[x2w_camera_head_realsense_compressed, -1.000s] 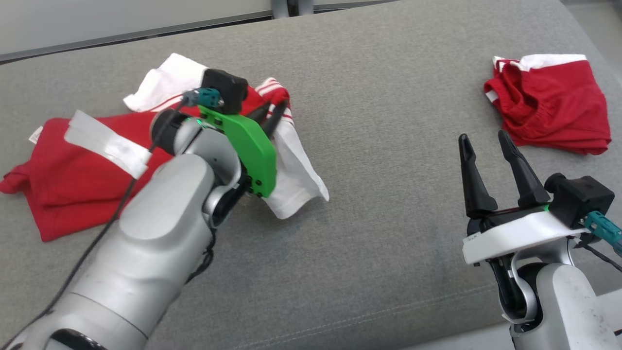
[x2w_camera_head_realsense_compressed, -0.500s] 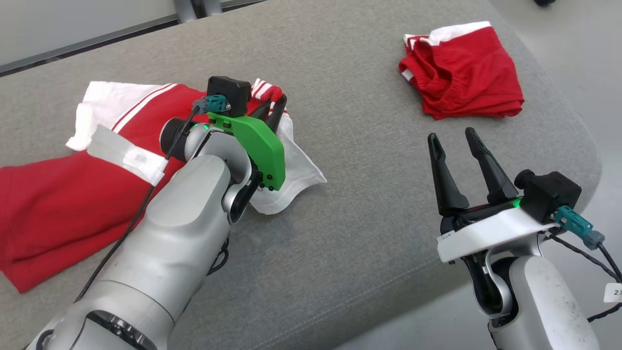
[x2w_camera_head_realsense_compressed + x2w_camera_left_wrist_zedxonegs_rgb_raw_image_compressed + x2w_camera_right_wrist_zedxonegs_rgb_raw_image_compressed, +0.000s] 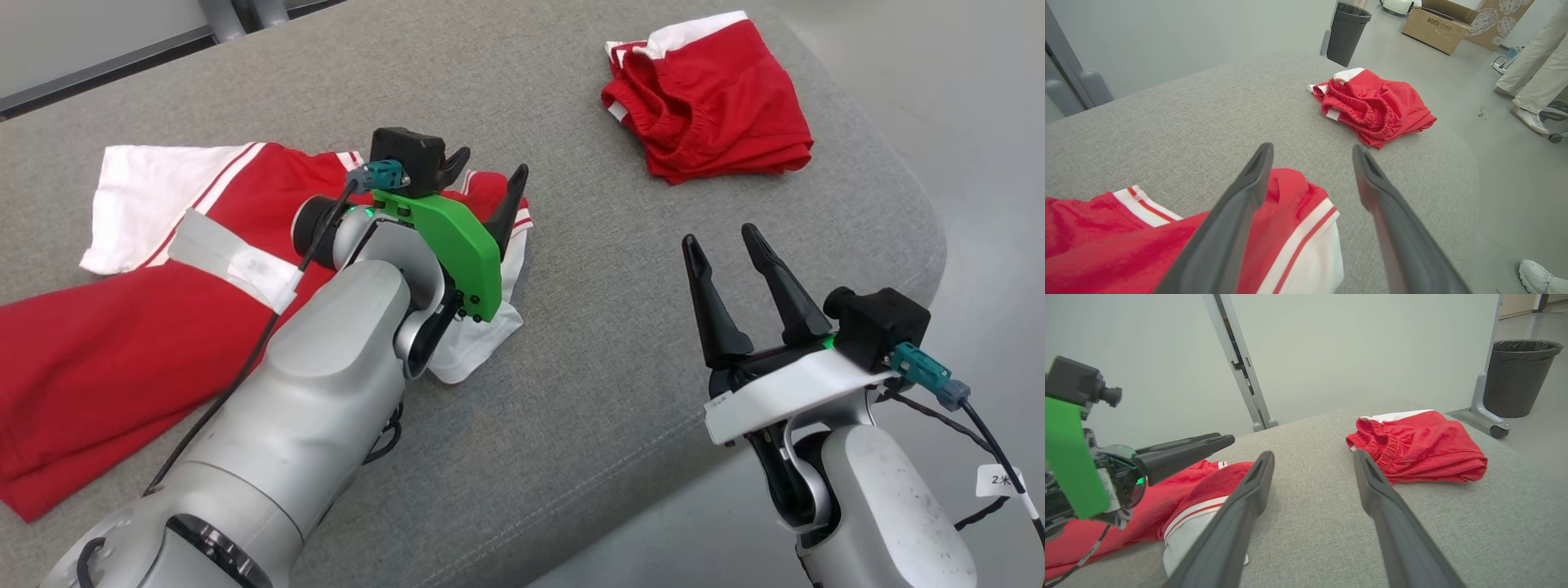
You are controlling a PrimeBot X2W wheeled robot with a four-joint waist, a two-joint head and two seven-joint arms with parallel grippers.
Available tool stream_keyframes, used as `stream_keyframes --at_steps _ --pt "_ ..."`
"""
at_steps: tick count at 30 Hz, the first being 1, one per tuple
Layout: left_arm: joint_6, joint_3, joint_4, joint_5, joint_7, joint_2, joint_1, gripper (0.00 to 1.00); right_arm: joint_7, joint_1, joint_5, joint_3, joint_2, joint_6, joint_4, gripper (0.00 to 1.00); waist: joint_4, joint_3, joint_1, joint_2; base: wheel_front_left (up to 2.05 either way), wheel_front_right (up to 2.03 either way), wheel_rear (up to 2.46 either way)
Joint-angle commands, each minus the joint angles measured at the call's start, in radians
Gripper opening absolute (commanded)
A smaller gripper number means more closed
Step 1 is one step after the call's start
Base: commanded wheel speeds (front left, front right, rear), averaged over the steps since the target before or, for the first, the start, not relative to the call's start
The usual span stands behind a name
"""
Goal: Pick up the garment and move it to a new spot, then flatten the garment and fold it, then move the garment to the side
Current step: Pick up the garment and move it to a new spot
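Garment [image 3: 98, 359], a red top with white striped sleeves, lies on the 9 o'clock side of the grey cushion [image 3: 612, 269] in the head view. Left gripper [image 3: 490, 163] reaches across it toward 1 o'clock with the forearm low. Its jaws are wide with nothing between them, tips above the striped sleeve hem. Right gripper [image 3: 721, 237] stands at 4 o'clock, fingers up, equally wide and empty. Folded red shorts [image 3: 718, 114] sit at 1 o'clock. The left wrist view adds a person's legs [image 3: 1535, 69], a black bin [image 3: 1347, 32] and a cardboard box [image 3: 1437, 24] printed "DOMI". A cable tag [image 3: 1000, 480] perhaps reads "2"; it is blurred.
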Motion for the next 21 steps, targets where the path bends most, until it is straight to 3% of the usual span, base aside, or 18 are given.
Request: stream_keyframes --at_steps 1,7,15,21 --pt "0.009 -0.011 -0.005 -0.008 -0.010 0.005 -0.005 1.00 -0.008 -0.009 0.000 0.001 0.000 0.000 0.005 1.00 0.010 -0.003 0.0000 -0.0001 0.00 0.00 0.00" --pt "0.012 -0.057 -0.022 -0.042 -0.043 0.005 -0.024 1.00 -0.005 -0.003 -0.012 -0.017 -0.001 0.000 0.030 1.00 0.072 -0.025 0.0000 -0.0001 0.00 0.00 0.00" --pt "0.025 -0.117 -0.031 -0.033 -0.116 0.004 0.030 1.00 0.011 0.039 -0.040 -0.071 -0.001 0.000 0.061 1.00 0.213 -0.070 0.0000 -0.0001 0.00 0.00 0.00" --pt "0.044 -0.104 -0.054 -0.002 -0.145 0.019 0.103 1.00 0.036 0.066 -0.053 -0.102 -0.001 0.000 0.102 1.00 0.315 -0.099 0.0000 -0.0001 0.00 0.00 0.00"
